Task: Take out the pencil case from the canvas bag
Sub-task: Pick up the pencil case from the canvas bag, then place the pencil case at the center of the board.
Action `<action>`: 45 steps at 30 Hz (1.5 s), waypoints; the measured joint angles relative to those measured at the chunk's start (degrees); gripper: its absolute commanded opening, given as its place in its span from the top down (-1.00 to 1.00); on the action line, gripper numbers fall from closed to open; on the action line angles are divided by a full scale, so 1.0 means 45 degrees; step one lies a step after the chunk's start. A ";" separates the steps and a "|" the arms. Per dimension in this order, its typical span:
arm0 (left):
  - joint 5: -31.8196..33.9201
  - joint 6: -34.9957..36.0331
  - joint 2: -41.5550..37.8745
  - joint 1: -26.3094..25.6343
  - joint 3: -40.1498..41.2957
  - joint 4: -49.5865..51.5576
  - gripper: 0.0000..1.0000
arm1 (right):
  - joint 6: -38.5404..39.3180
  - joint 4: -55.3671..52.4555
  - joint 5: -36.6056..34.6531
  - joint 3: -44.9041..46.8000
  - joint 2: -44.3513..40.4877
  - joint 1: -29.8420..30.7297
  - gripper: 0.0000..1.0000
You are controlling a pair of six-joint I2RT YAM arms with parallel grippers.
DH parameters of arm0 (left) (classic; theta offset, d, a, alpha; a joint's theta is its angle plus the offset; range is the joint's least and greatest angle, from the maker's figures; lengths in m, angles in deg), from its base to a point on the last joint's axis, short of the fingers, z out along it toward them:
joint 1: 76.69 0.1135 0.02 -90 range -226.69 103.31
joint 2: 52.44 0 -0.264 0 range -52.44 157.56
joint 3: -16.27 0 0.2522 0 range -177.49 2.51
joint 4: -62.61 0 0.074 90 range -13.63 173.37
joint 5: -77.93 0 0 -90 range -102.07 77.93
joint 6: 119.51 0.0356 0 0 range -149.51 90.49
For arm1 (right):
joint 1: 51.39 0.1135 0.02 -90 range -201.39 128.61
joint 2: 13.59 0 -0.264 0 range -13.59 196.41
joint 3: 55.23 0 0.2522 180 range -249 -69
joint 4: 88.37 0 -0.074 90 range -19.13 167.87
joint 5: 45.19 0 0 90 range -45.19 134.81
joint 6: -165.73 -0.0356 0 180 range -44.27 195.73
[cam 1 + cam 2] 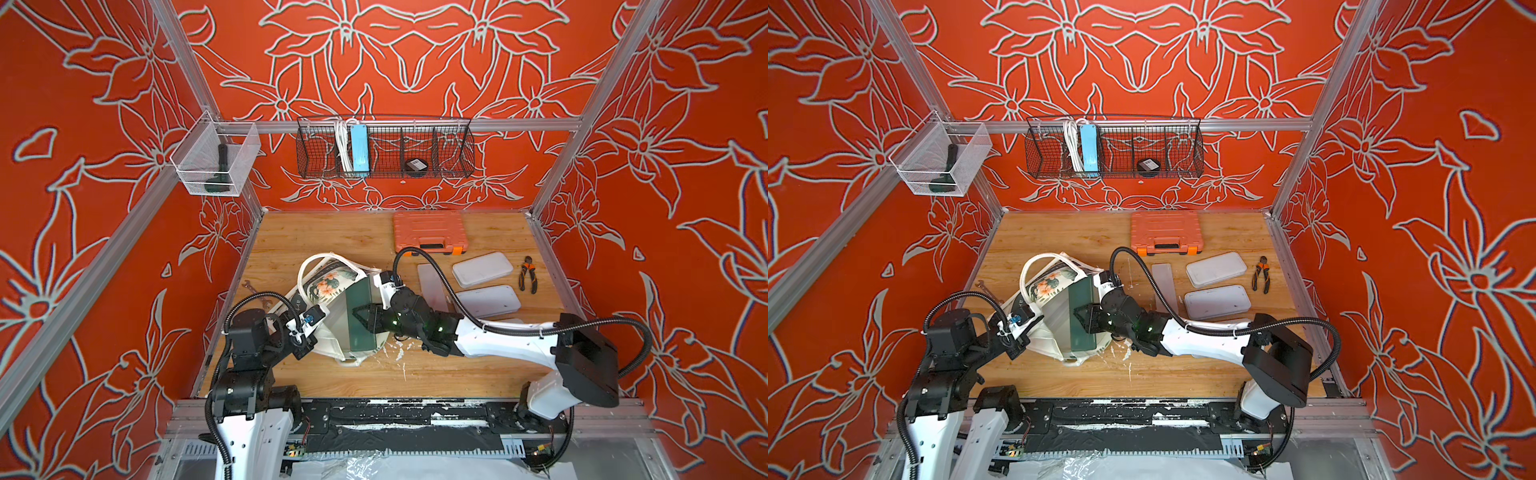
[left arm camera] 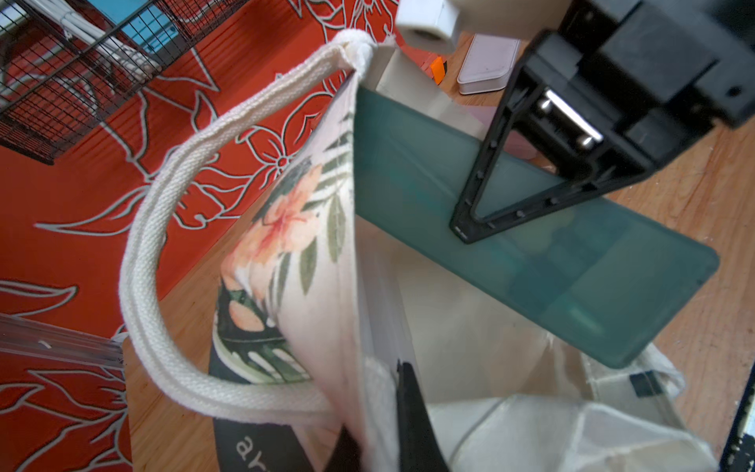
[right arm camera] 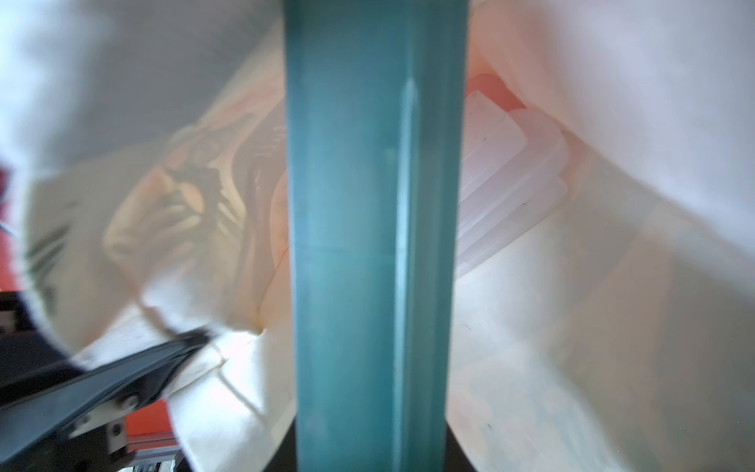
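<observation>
The right fingers (image 2: 480, 173) are clamping the teal pencil case (image 1: 360, 320) across its broad faces (the grip is plain in the left wrist view). The case is standing on edge in the open mouth of the canvas bag (image 1: 328, 286), with one end tucked behind the printed face. The left fingers (image 2: 410, 408) are pinching the bag's rim, closed on the cloth beside a handle. The bag's rim is held up well above the tabletop (image 1: 332, 232) by the left fingers.

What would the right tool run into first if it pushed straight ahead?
Probably the inner cloth of the canvas bag: the right tool, shut on the teal pencil case, points into its mouth. Depth unclear.
</observation>
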 measured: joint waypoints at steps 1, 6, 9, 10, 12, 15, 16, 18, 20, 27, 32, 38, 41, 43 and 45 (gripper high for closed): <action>0.0024 -0.0131 0.0029 0.0000 0.0121 -0.0141 1.00 | 0.0034 -0.0155 0.0005 -0.0005 -0.0160 -0.0029 0.55; 0.0155 -0.1069 0.0117 0.0000 0.0529 -0.1049 1.00 | 0.0165 -0.0661 -0.0068 -0.0010 -0.0777 -0.0223 0.55; 0.0253 -0.1797 0.0117 -0.0005 0.0845 -0.1671 1.00 | 0.0175 -0.0753 -0.0112 -0.0010 -0.0850 -0.0427 0.55; 0.0282 -0.2069 0.0121 -0.0005 0.0952 -0.1880 1.00 | 0.0170 -0.0821 -0.0112 -0.0010 -0.0850 -0.0510 0.56; 0.0359 -0.2565 0.0146 -0.0029 0.1083 -0.2157 1.00 | 0.0170 -0.0991 -0.0102 -0.0010 -0.0850 -0.0665 0.55; 0.0583 -0.3235 0.0238 -0.0083 0.1209 -0.2477 1.00 | 0.0185 -0.1243 -0.0083 -0.0010 -0.0850 -0.0860 0.56; 0.0704 -0.3424 0.0277 -0.0126 0.1248 -0.2584 1.00 | 0.0204 -0.1355 -0.0073 -0.0039 -0.0850 -0.0918 0.56; 0.0981 -0.3648 0.0330 -0.0204 0.1311 -0.2715 1.00 | 0.0223 -0.1535 0.0010 -0.0097 -0.0850 -0.1010 0.56; 0.1297 -0.3808 0.0408 -0.0296 0.1365 -0.2846 1.00 | 0.0223 -0.1715 0.0121 -0.0170 -0.0845 -0.1122 0.56; 0.1938 -0.4041 0.1039 -0.0437 0.1311 -0.3152 1.00 | 0.0228 -0.2220 0.0699 -0.0573 -0.0816 -0.1569 0.57; 0.1996 -0.4104 0.2142 -0.0476 0.0738 -0.3128 1.00 | 0.0335 -0.2841 0.0889 -0.1205 -0.0816 -0.1768 0.56; 0.1909 -0.4284 0.3526 -0.0476 0.0189 -0.3055 1.00 | 0.0559 -0.3288 0.1035 -0.1875 -0.0792 -0.2011 0.57; 0.1899 -0.4478 0.4352 -0.0476 -0.0102 -0.3060 1.00 | 0.0651 -0.3536 0.1098 -0.2186 -0.0578 -0.2157 0.56; 0.1817 -0.4629 0.4925 -0.0476 -0.0311 -0.3045 1.00 | 0.0670 -0.3623 0.1200 -0.2429 -0.0350 -0.2278 0.56; 0.1719 -0.4668 0.5416 -0.0476 -0.0505 -0.3007 1.00 | 0.0680 -0.3711 0.1355 -0.2618 -0.0117 -0.2395 0.56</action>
